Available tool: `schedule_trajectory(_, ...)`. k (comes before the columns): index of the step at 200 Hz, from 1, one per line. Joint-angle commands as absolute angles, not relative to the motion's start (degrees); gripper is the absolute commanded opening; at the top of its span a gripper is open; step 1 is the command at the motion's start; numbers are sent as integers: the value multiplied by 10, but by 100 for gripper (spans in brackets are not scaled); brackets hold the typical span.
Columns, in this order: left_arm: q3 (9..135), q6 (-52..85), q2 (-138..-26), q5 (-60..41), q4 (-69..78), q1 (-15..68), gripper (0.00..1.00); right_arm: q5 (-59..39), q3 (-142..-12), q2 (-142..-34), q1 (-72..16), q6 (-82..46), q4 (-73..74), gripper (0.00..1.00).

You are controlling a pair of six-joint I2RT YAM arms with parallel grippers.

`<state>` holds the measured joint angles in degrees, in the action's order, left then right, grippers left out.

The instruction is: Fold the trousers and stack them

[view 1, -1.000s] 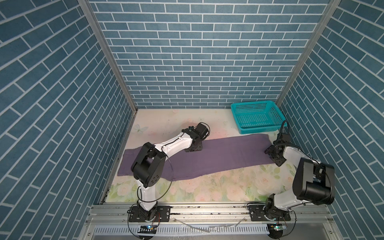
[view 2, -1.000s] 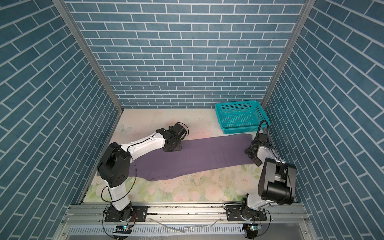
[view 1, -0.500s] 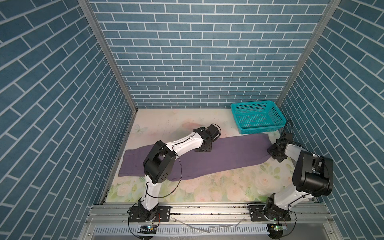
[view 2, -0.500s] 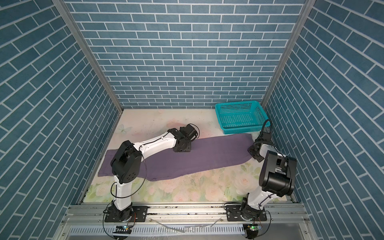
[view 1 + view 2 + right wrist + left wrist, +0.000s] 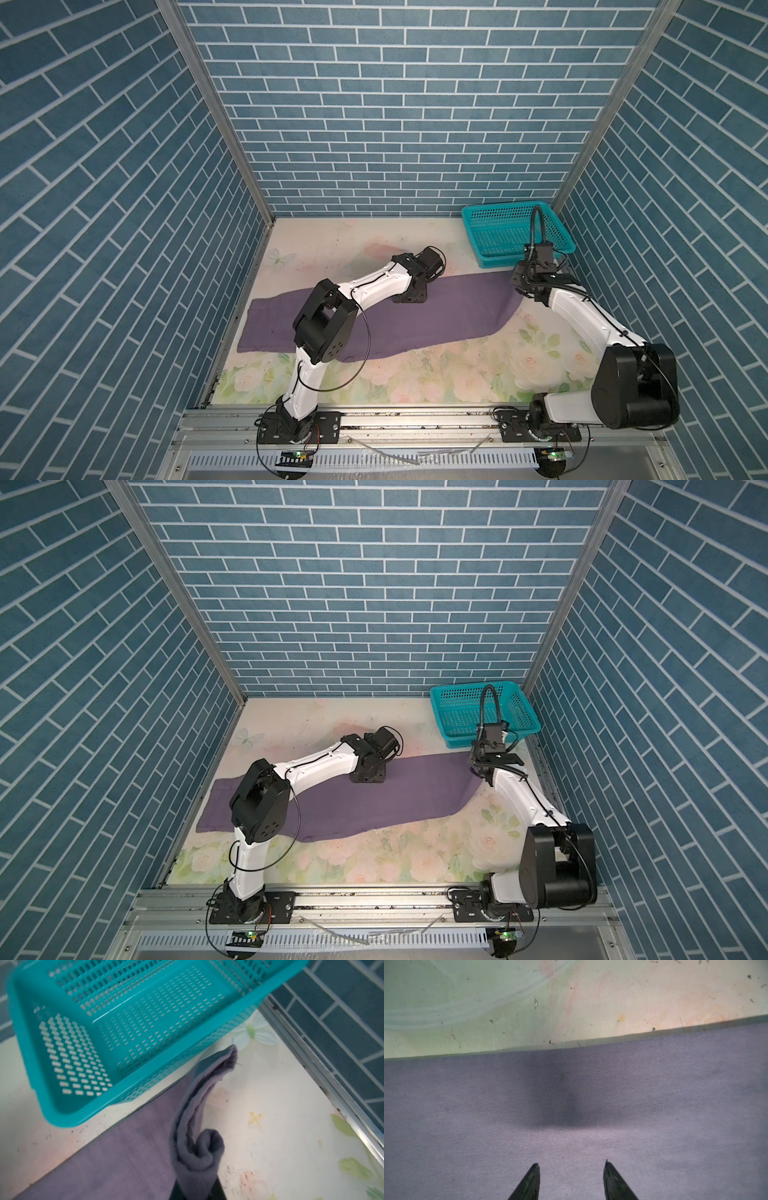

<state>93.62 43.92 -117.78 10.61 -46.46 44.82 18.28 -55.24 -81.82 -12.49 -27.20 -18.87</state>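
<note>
**Right jaws pinch the trouser end by the basket; left jaws spread at mid-length**

Right gripper [image 5: 197, 1190]: the jaws are pressed together on a bunched, rolled end of the purple trousers [image 5: 104, 1163]. That end is raised off the floral table cover [image 5: 270, 1126], just in front of the teal perforated basket [image 5: 145, 1022]. From the pinch a doubled edge of cloth runs up toward the basket's near wall. I cannot tell whether its tip touches the wall. In both top views this gripper [image 5: 525, 286] [image 5: 478, 769] sits at the trouser end nearest the basket [image 5: 498, 232] [image 5: 461, 712].

Left gripper [image 5: 571, 1165]: the jaws are spread, with nothing between the fingertips [image 5: 534, 1180]. The tips point down at twill cloth [image 5: 654, 1105]; contact cannot be told. A straight cloth edge lies just ahead, with table cover [image 5: 571, 1001] beyond it. In both top views the gripper [image 5: 409, 297] [image 5: 368, 777] stands on the basket-side long edge of the trousers, well apart from the basket.

Trousers [image 5: 457, 316] [image 5: 395, 800]: they lie flat as one long band on the table cover [image 5: 415, 374]. The band runs from beside the basket to the side wall farthest from it.
</note>
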Motion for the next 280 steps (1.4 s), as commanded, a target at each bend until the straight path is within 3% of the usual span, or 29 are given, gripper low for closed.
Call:
schedule_trajectory(1,945,432,-1195,108,-481,452,51,263,-574,-874,-188,-226,-209,0)
schedule_trajectory(55,923,437,-1205,97,-464,451,51,267,-589,-983,-302,-232,-208,0)
schedule_trajectory(104,898,436,-1207,84,-437,448,51,251,-577,-999,-315,-254,-214,0)
schedule_trajectory(127,899,429,-1211,76,-435,445,51,299,-579,-977,-308,-267,-244,0)
schedule_trajectory(156,893,418,-1199,74,-433,440,51,329,-534,-880,-229,-328,-296,0)
schedule_trajectory(192,885,403,-1165,69,-428,434,51,226,-445,-740,5,-330,-281,0)
schedule_trajectory(201,886,400,-1155,67,-429,433,52,197,-441,-729,56,-327,-282,11)
schedule_trajectory(214,884,398,-1138,68,-431,430,55,136,-438,-727,122,-333,-287,37)
schedule_trajectory(225,881,397,-1120,74,-437,427,56,94,-435,-728,163,-341,-288,50)
schedule_trajectory(280,818,404,-1012,104,-443,402,58,-5,-412,-707,228,-362,-279,67)
